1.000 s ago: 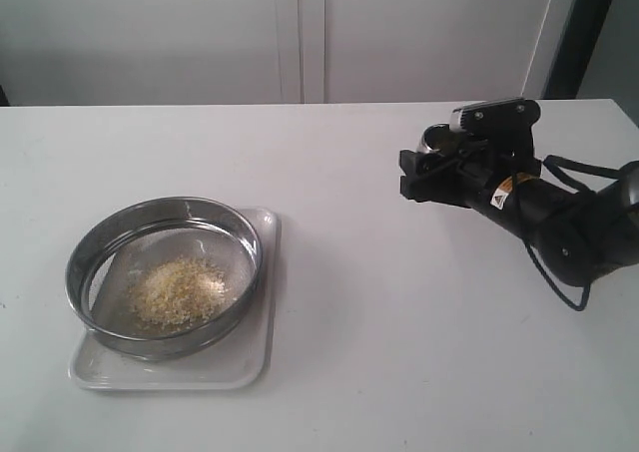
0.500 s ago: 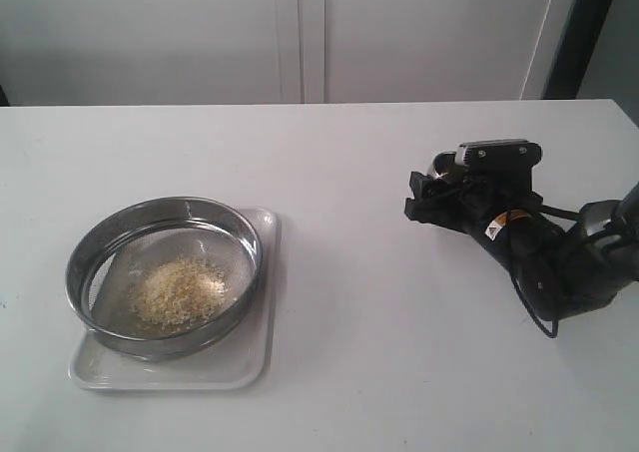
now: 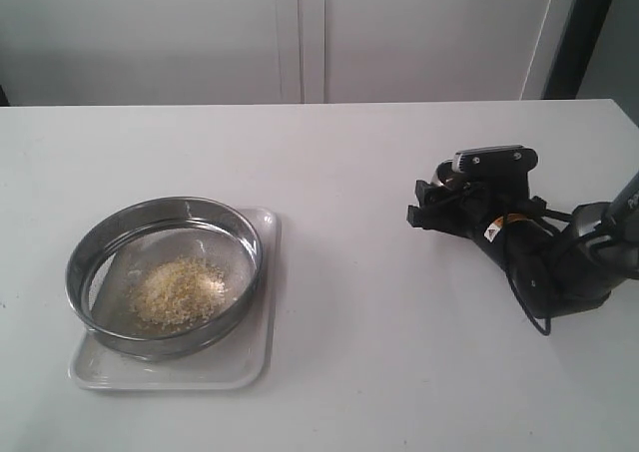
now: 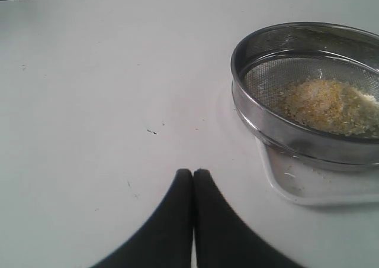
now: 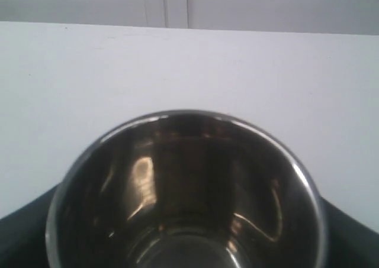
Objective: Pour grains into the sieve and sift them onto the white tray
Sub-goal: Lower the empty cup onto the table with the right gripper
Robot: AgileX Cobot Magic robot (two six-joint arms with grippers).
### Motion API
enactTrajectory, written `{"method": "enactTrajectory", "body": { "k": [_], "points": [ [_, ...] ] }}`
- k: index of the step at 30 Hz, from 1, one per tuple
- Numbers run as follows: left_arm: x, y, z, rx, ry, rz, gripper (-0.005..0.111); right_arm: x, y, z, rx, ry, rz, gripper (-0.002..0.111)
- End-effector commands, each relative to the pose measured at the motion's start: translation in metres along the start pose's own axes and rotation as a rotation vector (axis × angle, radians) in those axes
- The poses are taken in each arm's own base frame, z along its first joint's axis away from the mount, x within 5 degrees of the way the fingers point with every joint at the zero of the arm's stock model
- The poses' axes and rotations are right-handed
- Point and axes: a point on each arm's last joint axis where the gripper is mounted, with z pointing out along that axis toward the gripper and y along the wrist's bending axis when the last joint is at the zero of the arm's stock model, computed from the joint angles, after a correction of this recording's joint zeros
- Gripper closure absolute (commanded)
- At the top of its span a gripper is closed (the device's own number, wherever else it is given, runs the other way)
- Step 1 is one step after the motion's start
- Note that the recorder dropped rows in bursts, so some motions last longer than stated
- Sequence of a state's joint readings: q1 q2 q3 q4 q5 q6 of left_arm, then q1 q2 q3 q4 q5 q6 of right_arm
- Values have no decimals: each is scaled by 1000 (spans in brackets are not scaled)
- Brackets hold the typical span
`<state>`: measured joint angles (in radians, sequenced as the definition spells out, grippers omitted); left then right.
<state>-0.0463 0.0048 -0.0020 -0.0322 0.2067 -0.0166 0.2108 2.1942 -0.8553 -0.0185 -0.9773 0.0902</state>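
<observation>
Steel cup (image 5: 186, 185) empty in right end effector (image 3: 424, 203) | grains (image 3: 178, 290) heaped in sieve (image 3: 160, 342) on white tray (image 3: 255, 357): pour done | left end effector (image 4: 193, 176) closed, empty | next: shake sieve

Vs. the earlier frames, the right gripper (image 3: 417, 203), w/ the steel cup (image 5: 186, 185) between its fingers, has been lowered a little, but is still well above the table (image 3: 349, 312). It has also been shifted slightly to the right in the exterior view, and its wrist camera mount (image 3: 489, 159) is now seen flatter, less tilted. The right arm (image 3: 559, 262) behind it has been dropped too, w/ its rear section brought down a little.
</observation>
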Motion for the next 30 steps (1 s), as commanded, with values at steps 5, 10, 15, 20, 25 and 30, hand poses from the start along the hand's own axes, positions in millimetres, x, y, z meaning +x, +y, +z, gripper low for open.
{"method": "enactTrajectory", "body": {
  "k": [5, 10, 15, 20, 25, 30],
  "points": [
    [0, 0, 0, -4, -6, -4, 107, 3, -3, 3, 20, 13, -25, 103],
    [0, 0, 0, -4, -6, -4, 107, 6, -3, 3, 21, 22, -25, 85],
    [0, 0, 0, -4, -6, -4, 107, 5, -3, 3, 20, 16, -27, 55],
    [0, 0, 0, -4, -6, -4, 107, 5, -3, 3, 20, 11, -34, 34],
    [0, 0, 0, -4, -6, -4, 107, 5, -3, 3, 20, 12, -56, 23],
    [0, 0, 0, -4, -6, -4, 107, 5, -5, 3, 33, 11, -49, 21]
  ]
}}
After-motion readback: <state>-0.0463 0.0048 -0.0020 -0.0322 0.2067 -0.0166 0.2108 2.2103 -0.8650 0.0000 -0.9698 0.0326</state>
